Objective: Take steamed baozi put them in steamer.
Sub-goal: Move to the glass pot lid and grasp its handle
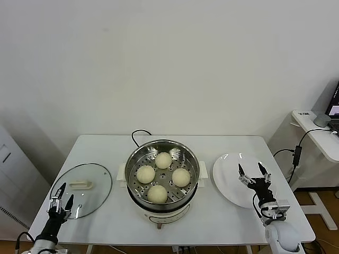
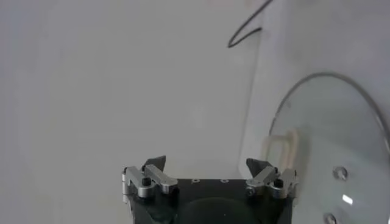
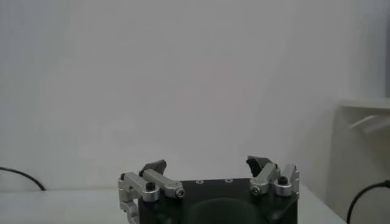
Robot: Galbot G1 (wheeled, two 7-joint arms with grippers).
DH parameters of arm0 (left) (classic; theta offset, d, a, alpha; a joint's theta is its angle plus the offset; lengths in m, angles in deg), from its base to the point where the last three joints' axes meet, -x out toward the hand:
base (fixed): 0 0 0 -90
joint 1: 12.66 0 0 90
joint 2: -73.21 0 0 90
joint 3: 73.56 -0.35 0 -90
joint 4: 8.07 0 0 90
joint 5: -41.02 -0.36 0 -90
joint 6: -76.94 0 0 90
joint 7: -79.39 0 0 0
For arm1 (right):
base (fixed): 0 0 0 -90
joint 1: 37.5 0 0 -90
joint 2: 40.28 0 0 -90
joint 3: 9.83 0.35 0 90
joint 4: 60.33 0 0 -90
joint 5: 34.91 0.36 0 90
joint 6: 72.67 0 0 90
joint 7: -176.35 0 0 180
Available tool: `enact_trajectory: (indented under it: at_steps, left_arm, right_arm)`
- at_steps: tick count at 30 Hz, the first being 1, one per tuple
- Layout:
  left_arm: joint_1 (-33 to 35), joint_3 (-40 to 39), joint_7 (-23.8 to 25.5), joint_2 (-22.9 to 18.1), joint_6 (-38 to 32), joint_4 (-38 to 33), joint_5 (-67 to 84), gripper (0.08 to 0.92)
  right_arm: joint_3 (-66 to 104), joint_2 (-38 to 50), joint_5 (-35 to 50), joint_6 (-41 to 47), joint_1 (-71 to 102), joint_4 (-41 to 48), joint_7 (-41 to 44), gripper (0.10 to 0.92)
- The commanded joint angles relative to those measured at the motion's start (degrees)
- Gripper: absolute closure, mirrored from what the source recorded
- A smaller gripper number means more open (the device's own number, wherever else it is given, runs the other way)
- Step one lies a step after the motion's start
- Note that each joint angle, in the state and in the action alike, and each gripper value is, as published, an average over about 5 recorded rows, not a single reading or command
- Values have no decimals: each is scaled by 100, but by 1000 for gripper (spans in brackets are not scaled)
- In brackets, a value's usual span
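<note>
Steamer: you're looking at one round, shiny stainless-steel steamer [image 1: 162, 172] sitting mid-table on a white base with side handles, its perforated tray showing between the buns.
Baozi: four steamed baozi [image 1: 163, 160] are resting inside the steamer, smooth, cream-white and dome-shaped, one far, one left, one right, one near, lying close together in a ring.
Plate: one flat white plate [image 1: 229, 180] is lying just right of the steamer, glossy and round, with nothing on the part you can see.
Lid: one round glass lid [image 1: 90, 188] with a metal rim is lying flat to the left of the steamer; its pale handle [image 2: 282, 146] is showing in the left wrist view too.
Table: everything is sitting on one white rectangular table [image 1: 212, 145], matte and smooth, with a black cable [image 1: 139, 134] curling off its far edge behind the steamer.
Left gripper: your left gripper [image 1: 61, 193] is hovering at the near left corner, over the near edge of the lid, fingers spread wide apart and holding nothing.
Right gripper: your right gripper [image 1: 252, 173] is hanging over the near right part of the plate, its dark fingertips [image 3: 258, 163] standing wide apart, gripping nothing.
</note>
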Motion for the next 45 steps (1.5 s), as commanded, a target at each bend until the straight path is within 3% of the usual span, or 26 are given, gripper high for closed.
enact_trajectory:
  at_steps: [1,14,38,41,45]
  left_arm:
    - [-561,60,-281,-129,-383,684,-1257,177]
    - [-1291,-60,-267,-68,-369,1376,-1255,177]
    - [-2037,-249,-218,-34,-308,2156,-1040,177]
    - [-2052,-247,-214,-27,-313,2198,-1001,194]
    - [-2011,-251,-183,-16,-360,2173,-919,290]
  right_arm:
    - [149,-159,-77,-103,120,122,101,203]
    - [164,-213,-273,-212,146,200,274,203]
    - [198,-235,-458,-313,131,369,452,203]
    - [202,-236,-482,-327,131,393,470,203]
    - [203,-233,-511,-336,125,418,491,203]
